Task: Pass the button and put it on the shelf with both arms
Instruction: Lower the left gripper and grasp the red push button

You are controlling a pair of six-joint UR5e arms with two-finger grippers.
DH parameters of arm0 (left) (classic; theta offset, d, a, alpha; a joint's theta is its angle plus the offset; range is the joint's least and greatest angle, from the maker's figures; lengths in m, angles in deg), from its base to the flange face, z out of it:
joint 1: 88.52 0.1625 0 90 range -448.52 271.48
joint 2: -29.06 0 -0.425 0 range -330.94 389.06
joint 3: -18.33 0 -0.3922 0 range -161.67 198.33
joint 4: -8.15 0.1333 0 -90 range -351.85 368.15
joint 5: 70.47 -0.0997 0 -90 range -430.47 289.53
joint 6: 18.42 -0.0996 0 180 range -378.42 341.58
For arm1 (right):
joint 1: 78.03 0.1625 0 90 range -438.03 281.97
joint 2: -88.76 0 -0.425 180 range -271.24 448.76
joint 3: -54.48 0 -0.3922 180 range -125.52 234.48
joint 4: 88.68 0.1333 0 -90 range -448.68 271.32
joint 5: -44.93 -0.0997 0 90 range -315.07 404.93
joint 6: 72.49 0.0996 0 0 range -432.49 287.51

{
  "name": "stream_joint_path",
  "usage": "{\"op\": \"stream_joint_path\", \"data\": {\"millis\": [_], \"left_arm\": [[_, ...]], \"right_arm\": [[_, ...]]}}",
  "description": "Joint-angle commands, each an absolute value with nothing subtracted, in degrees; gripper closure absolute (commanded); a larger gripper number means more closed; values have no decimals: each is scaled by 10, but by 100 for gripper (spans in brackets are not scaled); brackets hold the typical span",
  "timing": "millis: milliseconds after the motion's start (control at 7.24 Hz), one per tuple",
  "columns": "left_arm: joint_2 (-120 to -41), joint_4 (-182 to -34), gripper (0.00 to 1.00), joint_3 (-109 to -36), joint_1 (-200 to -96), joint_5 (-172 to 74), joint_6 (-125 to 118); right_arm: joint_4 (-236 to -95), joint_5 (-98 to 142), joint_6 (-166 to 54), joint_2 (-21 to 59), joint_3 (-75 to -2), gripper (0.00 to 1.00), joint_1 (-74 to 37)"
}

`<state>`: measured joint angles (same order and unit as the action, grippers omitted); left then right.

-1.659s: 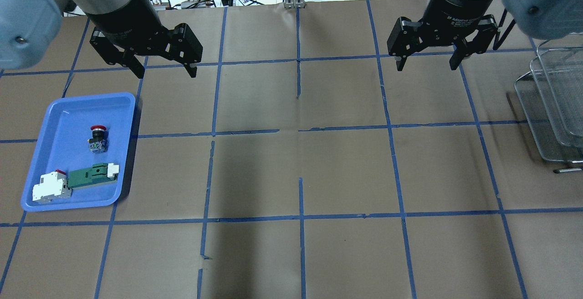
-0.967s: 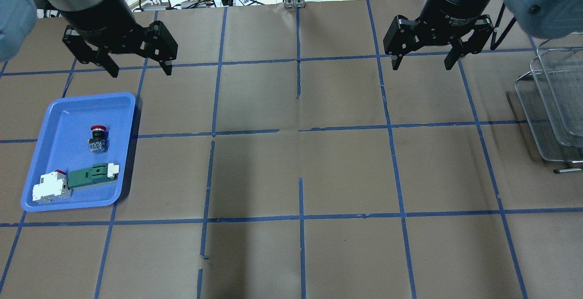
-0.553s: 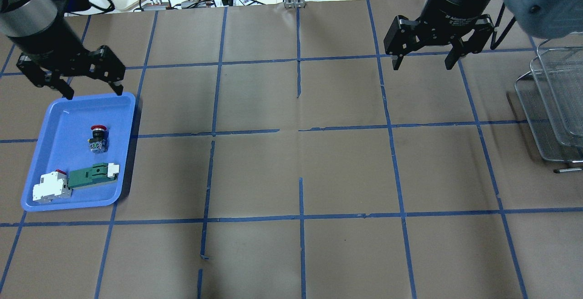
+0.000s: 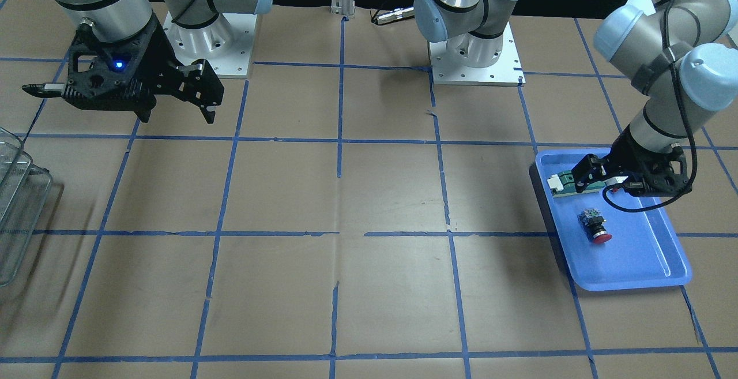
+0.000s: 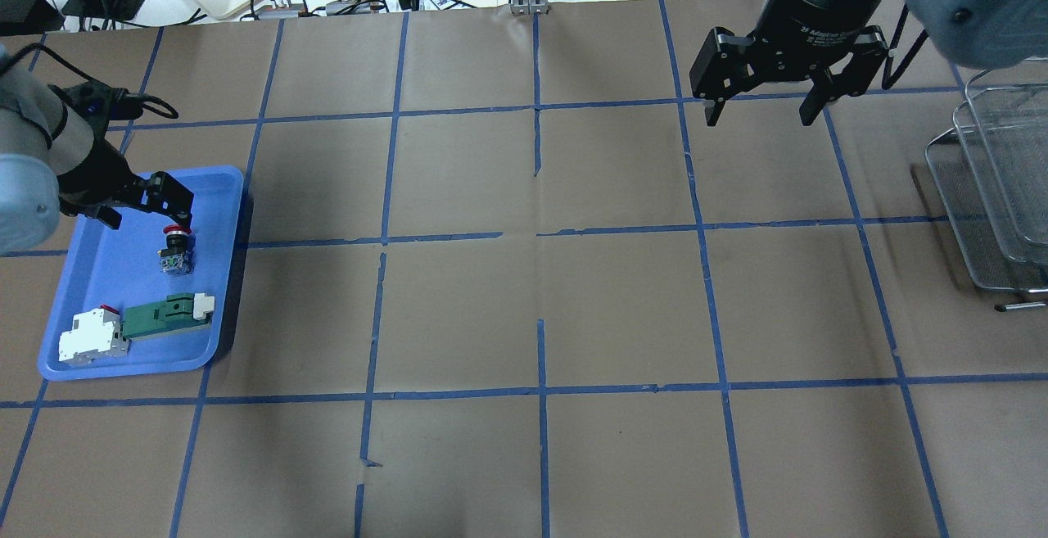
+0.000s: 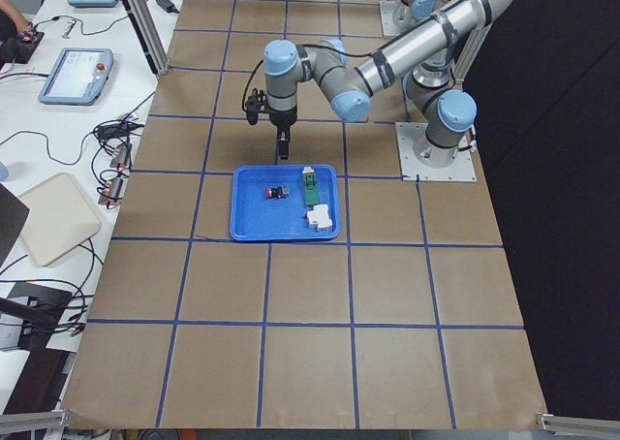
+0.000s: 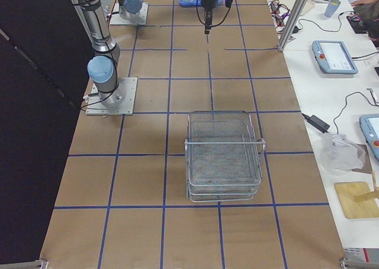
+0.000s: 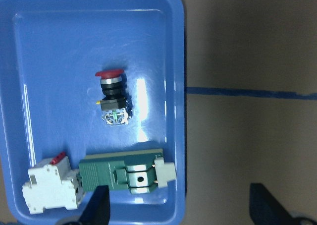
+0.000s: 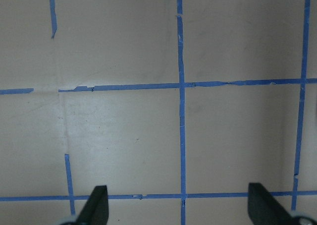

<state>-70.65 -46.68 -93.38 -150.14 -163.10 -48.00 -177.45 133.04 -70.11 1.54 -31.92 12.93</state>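
Observation:
The button (image 5: 174,247), with a red cap on a black body, lies on its side in the blue tray (image 5: 115,276). It also shows in the front view (image 4: 595,228) and the left wrist view (image 8: 113,96). My left gripper (image 5: 147,217) hangs open and empty over the tray, well above the button. My right gripper (image 5: 759,112) is open and empty above the table at the far right. The wire-mesh shelf (image 5: 995,194) stands at the right edge, apart from both grippers.
A green-and-white part (image 5: 168,315) and a white block with red (image 5: 90,337) lie in the tray's near end. Cables and a white board lie beyond the far table edge. Brown paper with a blue tape grid covers the table.
My left gripper has swung left and come down from the far middle-left of the table to well above the button in the tray. My right gripper has barely moved.

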Motion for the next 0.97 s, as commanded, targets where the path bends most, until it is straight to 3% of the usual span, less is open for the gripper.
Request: {"op": "stream_joint_path", "data": {"millis": [0, 415, 691, 829], "left_arm": [[-776, -374, 0, -966, -1438, -1595, -541], [-821, -357, 0, -964, -1438, -1594, -538], [-824, -355, 27, -964, -1438, -1594, -538], [-824, -357, 61, -966, -1438, -1596, -540]], "right_arm": [[-1775, 1330, -701, 16, -320, 0, 129], [-1775, 1330, -700, 16, -320, 0, 129], [-1775, 1326, -699, 16, -320, 0, 129], [-1776, 1325, -699, 17, -320, 0, 129]]}}
